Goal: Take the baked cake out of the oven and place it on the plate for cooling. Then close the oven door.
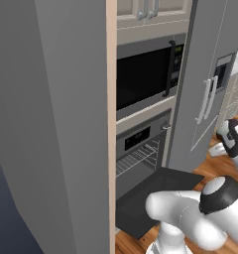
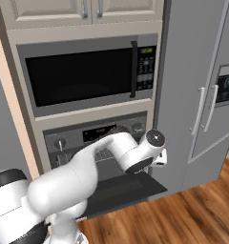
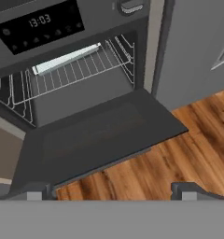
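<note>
The oven point(image 3: 81, 70) sits built into a tall cabinet column, directly beneath a black-windowed microwave point(image 2: 88, 76) and beside a grey steel refrigerator point(image 2: 202, 90). Its control strip carries a black display point(image 3: 39, 25) reading 13:03 and a round knob point(image 3: 131, 5) at the right end. The oven door point(image 3: 104, 135) hangs fully lowered, lying roughly flat above the wooden floor point(image 3: 179, 154), with its dark glass inner face turned upward. Inside the cavity a wire rack point(image 3: 72, 70) spans the width, with side rails visible on both walls; a pale bright strip lies along the rack's rear edge. The cake cannot be made out on the rack from these angles.

The gripper point(image 3: 114, 190) hovers in front of and above the lowered door, pointed toward the cavity. Its two fingertips point(image 3: 37, 191) stand wide apart, with nothing between them. In the right base view the white arm point(image 2: 107, 152) reaches forward across the oven front, covering part of the opening.
</note>
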